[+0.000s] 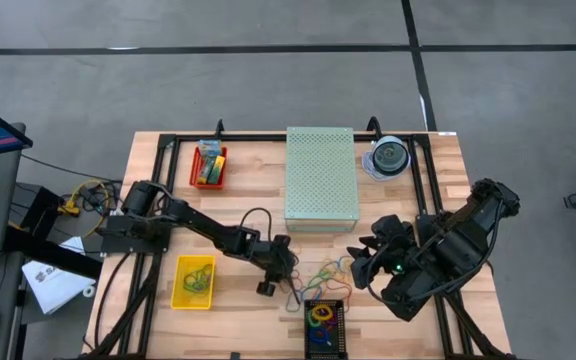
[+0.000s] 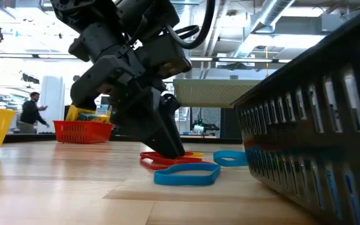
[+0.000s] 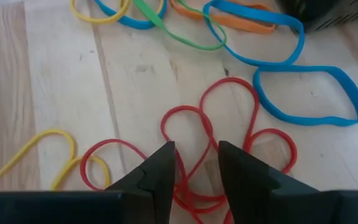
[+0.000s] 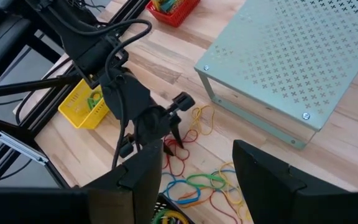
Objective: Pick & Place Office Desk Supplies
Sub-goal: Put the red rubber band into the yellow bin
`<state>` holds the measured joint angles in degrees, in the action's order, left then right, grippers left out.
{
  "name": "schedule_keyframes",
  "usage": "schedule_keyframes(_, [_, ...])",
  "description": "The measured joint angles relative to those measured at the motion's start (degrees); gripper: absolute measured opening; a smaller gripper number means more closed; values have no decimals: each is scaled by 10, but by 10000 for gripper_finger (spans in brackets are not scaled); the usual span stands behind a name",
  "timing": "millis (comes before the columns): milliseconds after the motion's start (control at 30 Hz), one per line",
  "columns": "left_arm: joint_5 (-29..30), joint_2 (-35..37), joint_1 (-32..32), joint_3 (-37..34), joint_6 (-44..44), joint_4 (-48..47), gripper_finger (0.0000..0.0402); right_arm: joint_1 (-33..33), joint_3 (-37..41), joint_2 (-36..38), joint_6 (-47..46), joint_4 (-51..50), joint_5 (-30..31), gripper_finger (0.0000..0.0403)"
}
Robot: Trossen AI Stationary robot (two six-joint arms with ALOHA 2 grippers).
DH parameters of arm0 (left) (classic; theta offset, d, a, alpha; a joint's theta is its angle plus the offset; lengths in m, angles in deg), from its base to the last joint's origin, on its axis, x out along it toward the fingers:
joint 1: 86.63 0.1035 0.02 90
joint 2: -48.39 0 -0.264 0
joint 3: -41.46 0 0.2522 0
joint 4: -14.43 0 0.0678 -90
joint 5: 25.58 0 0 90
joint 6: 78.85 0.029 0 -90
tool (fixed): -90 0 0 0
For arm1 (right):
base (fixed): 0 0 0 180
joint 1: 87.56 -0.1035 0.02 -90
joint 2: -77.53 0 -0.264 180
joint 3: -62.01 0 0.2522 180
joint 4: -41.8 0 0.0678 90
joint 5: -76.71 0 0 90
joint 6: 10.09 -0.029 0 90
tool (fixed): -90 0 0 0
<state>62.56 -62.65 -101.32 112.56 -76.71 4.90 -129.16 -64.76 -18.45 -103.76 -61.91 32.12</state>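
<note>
We see the left gripper [image 3: 196, 168] low over the desk [image 3: 36, 74], its jaws standing narrow with a small gap and pointing down into the red rubber band [image 3: 211, 134]. One strand of this band runs between the two tips, and its loops spread forward from them; the blue bands [image 3: 306, 96] lie further out. The left arm is clearly the nearer one. The right gripper [image 4: 194, 180] waits above and to the side, jaws wide and empty.
</note>
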Motion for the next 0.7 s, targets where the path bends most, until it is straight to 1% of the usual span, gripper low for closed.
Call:
schedule_keyframes(167, [-2, 0, 0, 0, -10, -2, 89, 0, 0, 0, 1, 0, -1, 191])
schedule_keyframes(300, [-2, 0, 0, 0, -10, -3, 60, 0, 0, 0, 4, 0, -1, 191])
schedule_keyframes(500, [25, -1, 0, 0, -32, -12, 7, 0, 0, 0, 7, 0, 0, 191])
schedule_keyframes(700, [27, 5, 9, -1, -80, -14, 2, 0, 0, 0, 7, 0, 0, 191])
